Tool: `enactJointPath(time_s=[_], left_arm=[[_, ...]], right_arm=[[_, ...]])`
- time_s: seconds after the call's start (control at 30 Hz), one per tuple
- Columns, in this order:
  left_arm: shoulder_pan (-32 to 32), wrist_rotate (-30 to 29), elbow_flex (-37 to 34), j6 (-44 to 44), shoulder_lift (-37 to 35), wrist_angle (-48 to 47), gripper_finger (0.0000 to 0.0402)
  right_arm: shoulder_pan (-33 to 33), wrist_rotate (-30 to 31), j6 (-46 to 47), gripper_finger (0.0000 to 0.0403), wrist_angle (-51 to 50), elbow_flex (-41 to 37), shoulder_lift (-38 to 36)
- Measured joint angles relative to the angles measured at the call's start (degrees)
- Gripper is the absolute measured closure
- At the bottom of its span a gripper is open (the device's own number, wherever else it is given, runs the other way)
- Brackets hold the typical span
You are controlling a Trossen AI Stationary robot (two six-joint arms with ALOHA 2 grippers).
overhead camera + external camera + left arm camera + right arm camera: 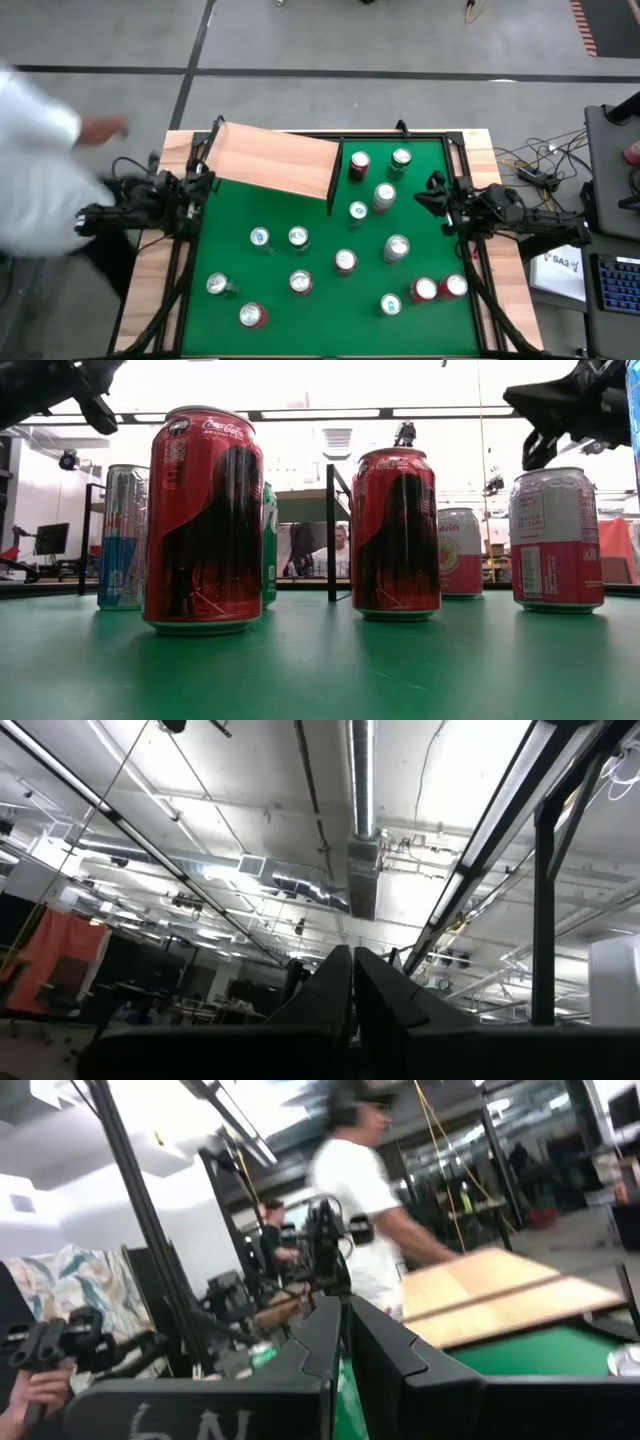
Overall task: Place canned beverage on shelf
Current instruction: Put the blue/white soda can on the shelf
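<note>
The left pincer (205,183) is sitting pressed together at the left edge of the bench (420,240), gripping nothing; in its wrist view its two dark fingers (335,985) are meeting edge to edge and pointing up at the ceiling; the right pincer (432,195) is moving at the right edge, also pressed together and empty, its fingers (325,1330) lying side by side in its own wrist view.

The shelf (275,160) is lying tilted across the far left corner of the bench, just beside the left pincer, its thin dark end panel (335,170) facing toward the right pincer; no can is resting on it.

The cans are standing upright on the green surface between the two pincers and nearer the front; a red-topped can (359,163) and a green one (401,158) are standing just past the end panel, near the right pincer; two red cans (425,290) are standing touching, toward the front right corner.

A person in a white top (35,140) is blurring past beside the left arm, off the bench.
</note>
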Motion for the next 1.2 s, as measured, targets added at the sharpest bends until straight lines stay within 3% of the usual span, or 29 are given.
enactJointPath(time_s=[0.3, 0.5, 0.67, 0.8, 0.97, 1.2], left_arm=[[0.0, 0.0, 0.0, -4.4, 0.2, -2.4, 0.0402], [0.0, 1.0, 0.0, -10.8, 5.9, 0.2, 0.0402], [0.0, 2.2, 0.0, -13.1, 13.9, 7.7, 0.0402], [-0.1, 5.1, 3.6, -18.4, 19.4, 4.5, 0.0402], [-0.8, 8.8, 14.2, -21.0, 26.0, -13.6, 0.0402], [-2.8, 7.7, 34.1, -21.0, 33.8, -57.1, 0.0402]], right_arm=[[0.0, 0.1, -0.8, 0.0385, 8.7, 0.1, 5.0], [0.0, 0.1, -5.1, 0.0385, 9.3, 4.5, 10.7], [0.0, 0.7, -12.4, 0.0385, 2.2, 12.3, 16.4], [0.0, 2.5, -13.8, 0.0385, -5.8, 18.9, 20.4], [-0.1, 4.1, -12.8, 0.0385, -15.8, 24.9, 24.4], [0.0, 4.0, -10.8, 0.0385, -20.7, 28.5, 26.2]])
